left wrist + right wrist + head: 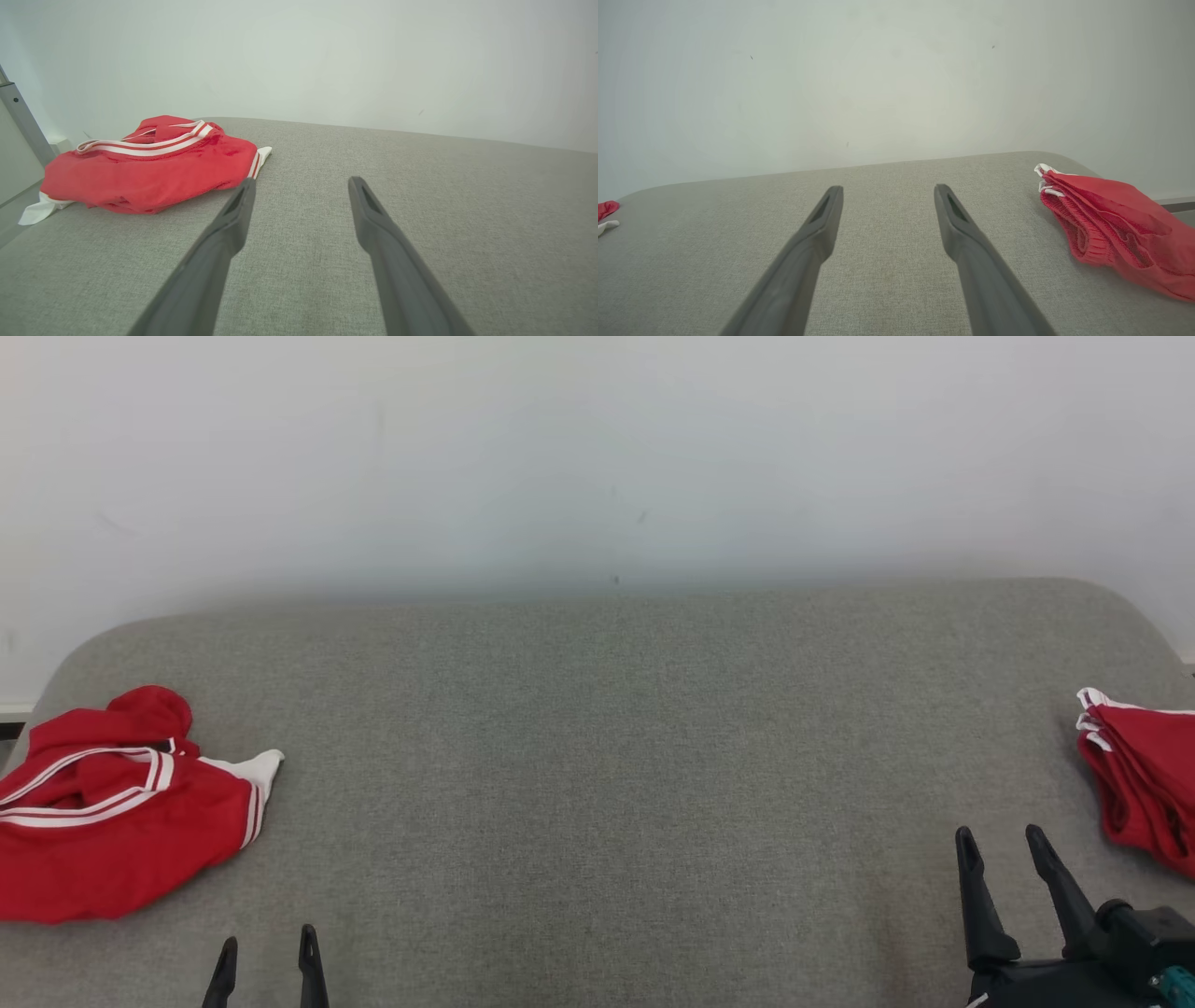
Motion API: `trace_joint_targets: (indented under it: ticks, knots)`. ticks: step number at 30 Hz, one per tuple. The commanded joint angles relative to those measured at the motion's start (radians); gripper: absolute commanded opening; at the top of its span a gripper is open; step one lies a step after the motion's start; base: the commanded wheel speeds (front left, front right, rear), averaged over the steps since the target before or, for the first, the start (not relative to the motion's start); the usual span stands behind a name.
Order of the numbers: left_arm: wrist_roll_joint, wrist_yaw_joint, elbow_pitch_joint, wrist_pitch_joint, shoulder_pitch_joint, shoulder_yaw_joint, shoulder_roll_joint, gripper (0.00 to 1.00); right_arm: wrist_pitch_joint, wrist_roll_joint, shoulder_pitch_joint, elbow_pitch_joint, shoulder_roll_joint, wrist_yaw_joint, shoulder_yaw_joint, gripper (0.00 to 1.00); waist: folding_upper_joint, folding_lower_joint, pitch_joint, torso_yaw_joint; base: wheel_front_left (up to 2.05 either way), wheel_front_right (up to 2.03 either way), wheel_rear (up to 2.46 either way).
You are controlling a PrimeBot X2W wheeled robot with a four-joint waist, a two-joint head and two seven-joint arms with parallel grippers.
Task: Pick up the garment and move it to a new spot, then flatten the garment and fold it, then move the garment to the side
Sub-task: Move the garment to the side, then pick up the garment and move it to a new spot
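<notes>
- Crumpled red garment [121, 821] w/ white stripes lies at far left of the grey fabric tabletop [597, 756], near the left edge; a white bit of it sticks out toward the middle.
- L hand [267, 938] low in the head view, just to the right of and nearer than the garment, apart from it. Fingers spread wide, released, nothing between them.
- L wrist view: garment sits ahead-left of the fingers; left finger's tip lines up w/ the garment's near hem, but can't tell if touching.
- R hand [999, 833] at lower right, fingers also spread, released, empty, over bare fabric.
- Second red garment [1148, 775] at far right edge, layered and folded-looking, white trim at its upper corner; it lies beside the R hand, not touching.
- Mid tabletop betw. the two hands is bare grey cloth.
- Plain pale wall [597, 457] behind.
</notes>
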Motion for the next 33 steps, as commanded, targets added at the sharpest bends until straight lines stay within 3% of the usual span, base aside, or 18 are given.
trace_joint_targets:
  ticks: [1, 20, 33]
  knots:
    - [0.010, -0.004, 0.002, -0.003, 0.012, 0.006, -0.004, 1.00, -0.010, -0.009, 0.017, 0.013, 0.015, -0.002, -0.005, 1.00, 0.0001, 0.0002, -0.025, 0.023, 0.00, 0.00, 0.00]
    - [0.035, -0.051, 0.063, -0.003, -0.041, 0.030, -0.012, 1.00, -0.038, -0.036, -0.005, 0.117, 0.036, -0.002, 0.009, 1.00, 0.0001, 0.0002, -0.027, -0.010, 0.00, 0.00, 0.00]
    - [0.042, -0.059, 0.071, -0.003, -0.054, 0.033, -0.013, 1.00, -0.046, -0.025, -0.006, 0.133, 0.039, -0.002, 0.024, 1.00, 0.0001, 0.0002, -0.017, -0.009, 0.00, 0.00, 0.00]
